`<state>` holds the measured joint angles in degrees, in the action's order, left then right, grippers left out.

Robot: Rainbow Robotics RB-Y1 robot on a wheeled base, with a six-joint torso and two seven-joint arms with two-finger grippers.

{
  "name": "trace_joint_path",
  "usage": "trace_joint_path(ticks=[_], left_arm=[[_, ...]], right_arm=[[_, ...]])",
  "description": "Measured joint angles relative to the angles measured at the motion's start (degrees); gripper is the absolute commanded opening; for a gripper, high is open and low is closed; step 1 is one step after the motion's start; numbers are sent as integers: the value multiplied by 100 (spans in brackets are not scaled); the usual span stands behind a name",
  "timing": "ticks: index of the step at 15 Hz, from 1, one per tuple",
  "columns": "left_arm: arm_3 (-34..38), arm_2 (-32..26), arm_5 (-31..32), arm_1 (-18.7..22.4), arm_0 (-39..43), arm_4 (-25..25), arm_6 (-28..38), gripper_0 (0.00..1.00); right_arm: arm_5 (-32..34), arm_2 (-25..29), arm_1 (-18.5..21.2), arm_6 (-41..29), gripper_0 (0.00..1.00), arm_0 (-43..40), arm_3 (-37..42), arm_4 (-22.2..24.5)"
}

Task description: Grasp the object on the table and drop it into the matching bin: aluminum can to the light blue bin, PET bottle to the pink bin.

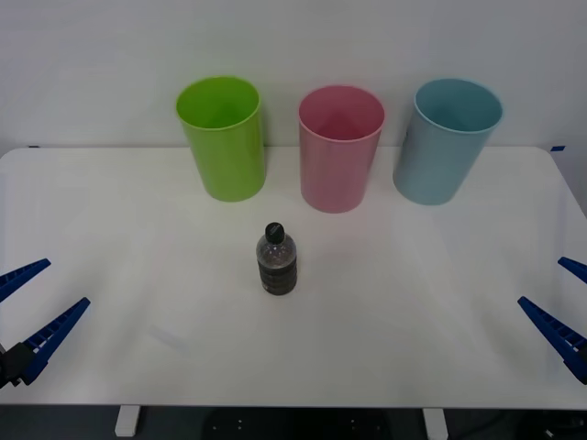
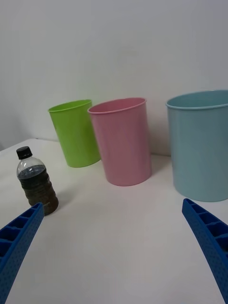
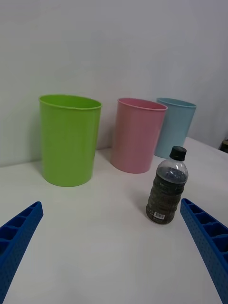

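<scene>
Grippers left and right gape wide, empty, flanking the upright bottle.

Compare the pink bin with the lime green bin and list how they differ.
The pink bin stands in the middle of the row, while the lime green bin stands at the robot's left end. The pink bin is behind the PET bottle and off to its right; the green one is off to the bottle's left. They differ in colour. Both are tall, tapered, upright and open-topped, about the same size.
</scene>
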<state>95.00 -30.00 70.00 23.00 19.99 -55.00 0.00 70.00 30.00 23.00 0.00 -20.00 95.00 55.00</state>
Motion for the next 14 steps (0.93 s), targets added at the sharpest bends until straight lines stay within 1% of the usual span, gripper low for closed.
trace_joint_path(ticks=[4, 7, 9, 14], left_arm=[[0, 0, 0, 0, 0, 0, 0, 100], [0, 0, 0, 0, 0, 0, 0, 100], [0, 0, 0, 0, 0, 0, 0, 100], [0, 0, 0, 0, 0, 0, 0, 100]], right_arm=[[-4, 8, -63, -2, 100, -11, -37, 22], [-58, -73, -22, 1, 100, -12, -10, 36], [-127, -277, 49, 14, 100, 5, -9, 31], [-276, -808, 55, 195, 100, 72, -10, 40]])
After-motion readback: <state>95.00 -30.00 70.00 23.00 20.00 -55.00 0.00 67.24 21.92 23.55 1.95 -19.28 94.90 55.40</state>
